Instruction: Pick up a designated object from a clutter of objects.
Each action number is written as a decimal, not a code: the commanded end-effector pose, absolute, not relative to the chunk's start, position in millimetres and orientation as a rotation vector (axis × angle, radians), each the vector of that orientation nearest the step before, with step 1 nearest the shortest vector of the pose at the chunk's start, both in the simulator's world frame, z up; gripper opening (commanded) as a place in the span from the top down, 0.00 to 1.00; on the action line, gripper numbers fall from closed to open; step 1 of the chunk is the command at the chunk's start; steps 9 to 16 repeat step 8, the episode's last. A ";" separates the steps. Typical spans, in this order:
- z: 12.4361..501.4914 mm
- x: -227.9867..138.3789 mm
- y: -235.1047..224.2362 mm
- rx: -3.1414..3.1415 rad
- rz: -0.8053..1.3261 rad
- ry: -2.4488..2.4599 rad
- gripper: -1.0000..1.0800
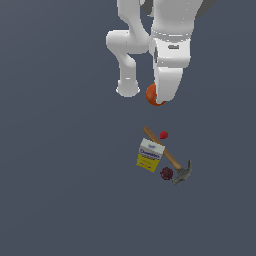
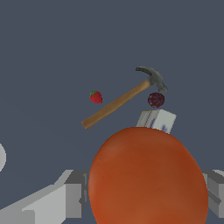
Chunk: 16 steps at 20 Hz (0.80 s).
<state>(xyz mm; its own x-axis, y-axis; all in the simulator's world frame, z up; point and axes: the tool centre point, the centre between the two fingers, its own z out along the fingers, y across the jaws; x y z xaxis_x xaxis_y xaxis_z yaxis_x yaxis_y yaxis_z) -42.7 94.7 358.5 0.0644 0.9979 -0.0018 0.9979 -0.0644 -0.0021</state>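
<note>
One orange fruit is clamped between the fingers of the pincer. Four items are counted on the worktop: one hammer, one box, one strawberry, one maroon fruit.

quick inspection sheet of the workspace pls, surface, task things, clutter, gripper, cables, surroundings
surface: plain dark grey floor, no marks seen
job's thing: orange ball sits between the gripper fingers; in the exterior view it shows partly behind the white hand, apart from the clutter
clutter: white-and-yellow box lies beside the handle of the hammer; strawberry lies apart beside the handle; dark maroon fruit lies close to the grey hammer head
grippers: gripper has one finger on each side of the ball, apparently closed on it
cables: nothing seen
surroundings: nothing seen beyond the white arm
</note>
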 end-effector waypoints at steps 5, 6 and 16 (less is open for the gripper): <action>380.9 -50.8 114.9 -2.294 0.001 -2.146 1.00; 382.1 -51.1 116.1 -2.294 0.001 -2.146 1.00; 383.3 -51.5 116.7 -2.294 0.000 -2.146 1.00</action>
